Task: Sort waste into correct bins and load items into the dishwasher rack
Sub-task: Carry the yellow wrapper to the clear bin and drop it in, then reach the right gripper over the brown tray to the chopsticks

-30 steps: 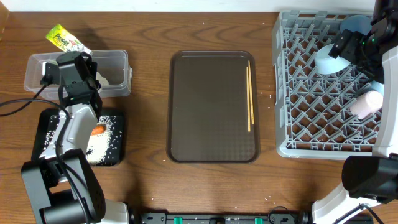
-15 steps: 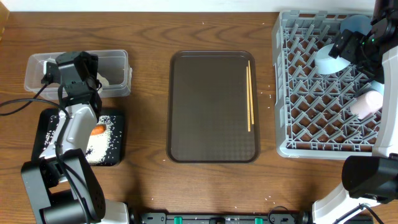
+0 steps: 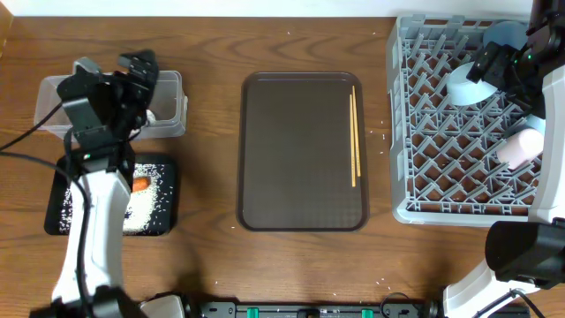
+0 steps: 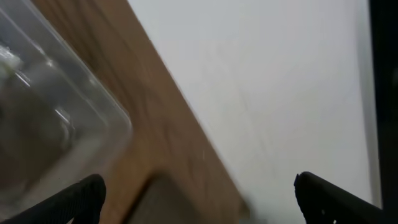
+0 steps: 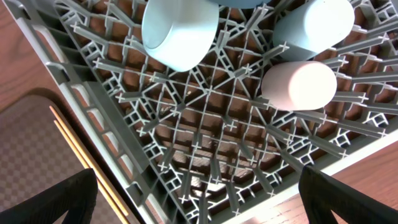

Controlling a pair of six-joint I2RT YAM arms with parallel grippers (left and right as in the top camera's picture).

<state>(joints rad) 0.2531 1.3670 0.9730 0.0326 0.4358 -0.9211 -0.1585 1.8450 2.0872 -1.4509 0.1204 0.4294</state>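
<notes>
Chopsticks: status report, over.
Left gripper open and empty by clear tub. Right gripper open and empty over rack. Chopsticks lie on brown tray, right side, not yet loaded. Nothing on top of them.

A brown serving tray [image 3: 300,150] lay flat at the middle of the wooden tabletop [image 3: 212,44], its long sides running from the far edge toward the near edge. A black cable [image 3: 19,146] curved in over the left edge. Beyond the far edge stood a pale wall [image 4: 280,74].
</notes>
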